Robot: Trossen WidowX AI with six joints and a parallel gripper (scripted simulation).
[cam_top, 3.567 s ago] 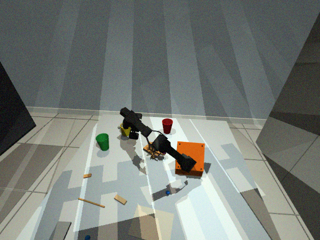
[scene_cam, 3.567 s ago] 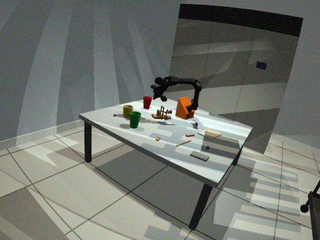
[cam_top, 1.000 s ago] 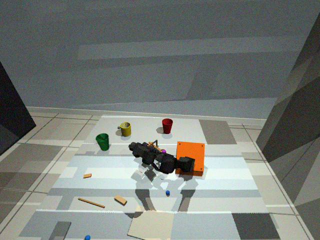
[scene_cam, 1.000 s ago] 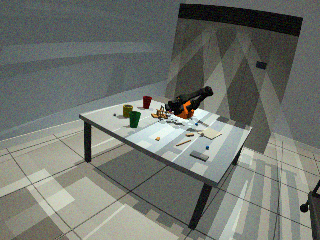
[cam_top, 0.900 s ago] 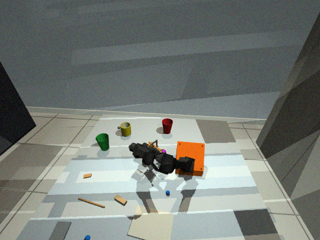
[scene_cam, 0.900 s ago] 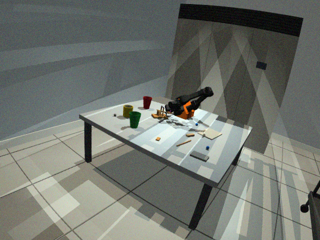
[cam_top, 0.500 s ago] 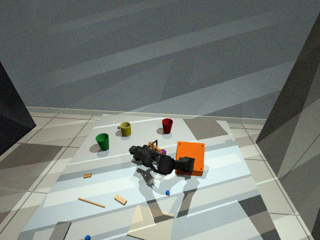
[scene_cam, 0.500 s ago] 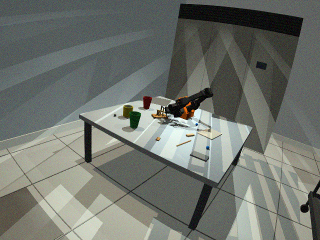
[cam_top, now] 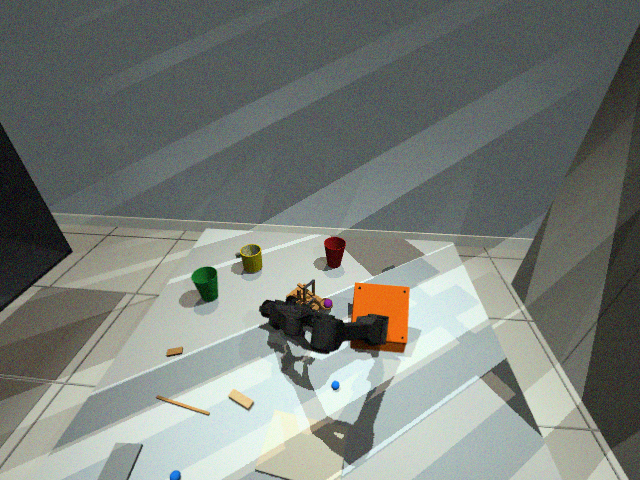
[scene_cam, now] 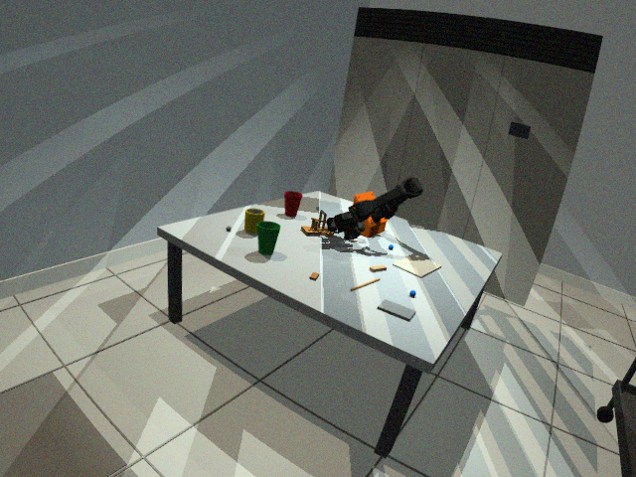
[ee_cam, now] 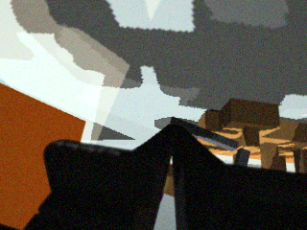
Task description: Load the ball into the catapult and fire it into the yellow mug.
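Note:
The yellow mug [cam_top: 251,259] [scene_cam: 253,222] stands upright toward the back left of the table. The wooden catapult [cam_top: 295,294] [scene_cam: 310,230] [ee_cam: 251,113] stands beside the arm, with its base partly hidden. The purple ball [cam_top: 327,303] sits at the cup end of the catapult, on the side toward the orange base; the wrist view does not show it. My gripper [ee_cam: 174,131] is shut and empty. It is low beside the catapult, its tips close to a dark bar [ee_cam: 207,132] in the wrist view. Whether they touch is unclear.
A green cup [cam_top: 206,284] [scene_cam: 267,238] and a red cup [cam_top: 334,252] [scene_cam: 292,204] stand either side of the mug. The orange block [cam_top: 382,310] is the arm's base. Blue balls [cam_top: 335,384] [scene_cam: 412,293], wooden pieces [cam_top: 240,399] and flat plates [scene_cam: 397,309] lie toward the front.

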